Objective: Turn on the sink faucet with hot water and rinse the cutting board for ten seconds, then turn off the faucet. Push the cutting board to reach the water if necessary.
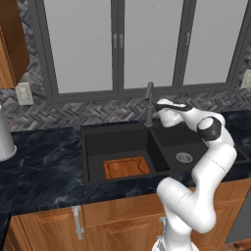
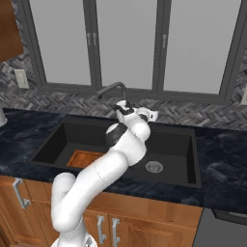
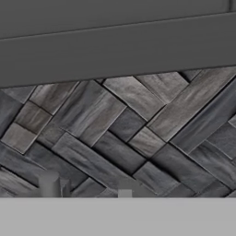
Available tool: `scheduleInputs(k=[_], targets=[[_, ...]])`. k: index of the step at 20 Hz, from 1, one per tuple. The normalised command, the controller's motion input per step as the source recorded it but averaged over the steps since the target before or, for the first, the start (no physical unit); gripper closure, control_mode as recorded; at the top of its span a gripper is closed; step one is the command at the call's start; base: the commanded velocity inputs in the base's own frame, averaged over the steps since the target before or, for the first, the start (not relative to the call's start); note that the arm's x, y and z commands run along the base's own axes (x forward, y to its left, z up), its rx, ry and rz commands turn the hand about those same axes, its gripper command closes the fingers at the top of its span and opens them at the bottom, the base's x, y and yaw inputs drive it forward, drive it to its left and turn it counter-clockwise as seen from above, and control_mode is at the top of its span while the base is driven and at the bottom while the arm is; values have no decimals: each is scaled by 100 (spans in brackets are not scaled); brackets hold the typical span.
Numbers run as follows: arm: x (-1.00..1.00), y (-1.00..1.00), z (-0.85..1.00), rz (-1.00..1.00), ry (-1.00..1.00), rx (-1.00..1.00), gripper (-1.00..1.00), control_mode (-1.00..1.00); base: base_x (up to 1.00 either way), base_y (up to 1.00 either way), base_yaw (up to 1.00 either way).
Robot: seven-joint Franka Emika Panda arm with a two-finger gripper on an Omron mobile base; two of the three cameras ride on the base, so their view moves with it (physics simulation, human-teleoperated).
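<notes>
The sink faucet (image 1: 148, 102) (image 2: 114, 88) rises dark and slim behind the divider of the black double-basin sink (image 1: 93, 137) (image 2: 53, 142). The orange-brown cutting board (image 1: 126, 167) (image 2: 83, 158) lies flat on the floor of the large left basin, near its front wall. My gripper (image 1: 157, 105) (image 2: 120, 107) sits just right of the faucet's stem, at about mid height, facing the backsplash. In the hand view its fingertips (image 3: 50, 185) stand together, and backsplash tiles show behind them. My gripper (image 3: 87, 190) is closed. The water is out of view.
The smaller right basin has a round silver drain (image 1: 184, 157) (image 2: 154, 167). A white rounded object (image 1: 4, 139) stands on the dark marble counter at far left. A grey window frame (image 3: 115, 50) runs above the herringbone backsplash, and wooden cabinets (image 1: 112, 223) sit below the counter.
</notes>
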Motion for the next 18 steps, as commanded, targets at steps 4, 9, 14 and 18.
scheduleInputs(k=[4,9,14,18], targets=[[-24,-62,-16,0,8,0,100,-100,0,0,0],[-21,-64,-24,0,7,0,100,-100,0,0,0],[-4,-70,-30,0,3,0,100,-100,0,0,0],[-7,-73,-26,0,3,0,100,-100,0,0,0]])
